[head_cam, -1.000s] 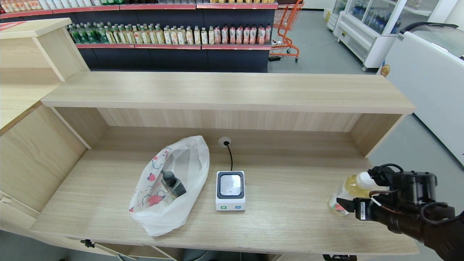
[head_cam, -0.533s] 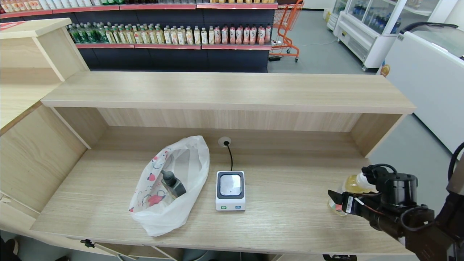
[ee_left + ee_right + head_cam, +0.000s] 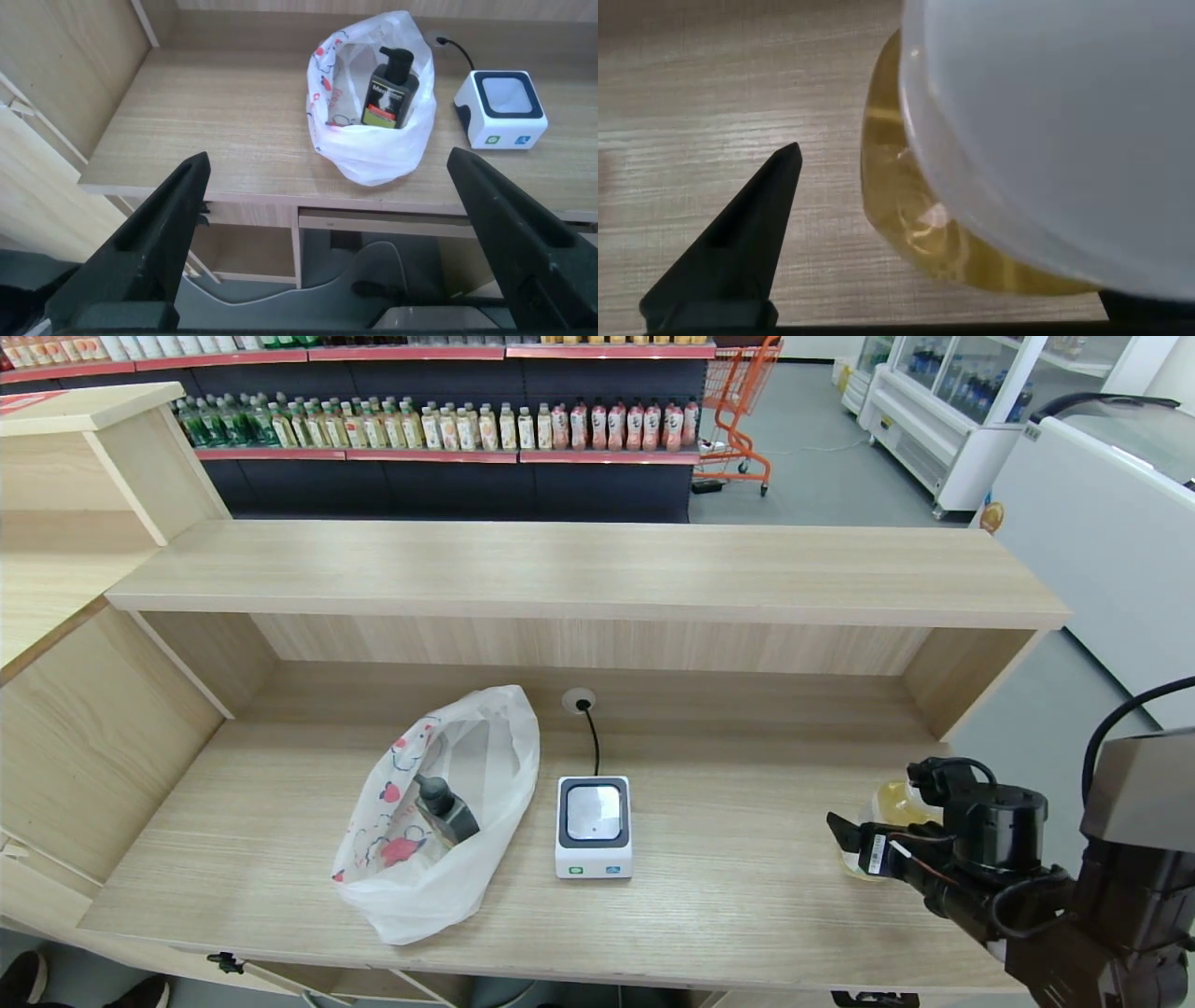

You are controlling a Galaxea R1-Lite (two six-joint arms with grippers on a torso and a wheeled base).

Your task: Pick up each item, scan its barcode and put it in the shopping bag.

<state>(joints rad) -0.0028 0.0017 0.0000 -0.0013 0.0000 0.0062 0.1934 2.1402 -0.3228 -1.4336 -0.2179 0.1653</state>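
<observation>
One bottle [image 3: 887, 800] at counter [image 3: 794, 919] right edge; right gripper [image 3: 866, 833] wide around it.

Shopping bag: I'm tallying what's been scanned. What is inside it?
One dark pump bottle lies inside the shopping bag. Whether anything lies beneath it or within the crumpled plastic cannot be seen.

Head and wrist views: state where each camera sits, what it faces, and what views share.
Head view: on the head, facing forward and down at counter, shopping bag, scanner; right claw at the yellow bottle.
Left wrist view: off the counter's near edge, facing bag and scanner; open left claw frames them.
Right wrist view: close against the bottle; one claw finger beside it.
Shared: bag, scanner in head and left wrist; bottle in head and right wrist.
</observation>
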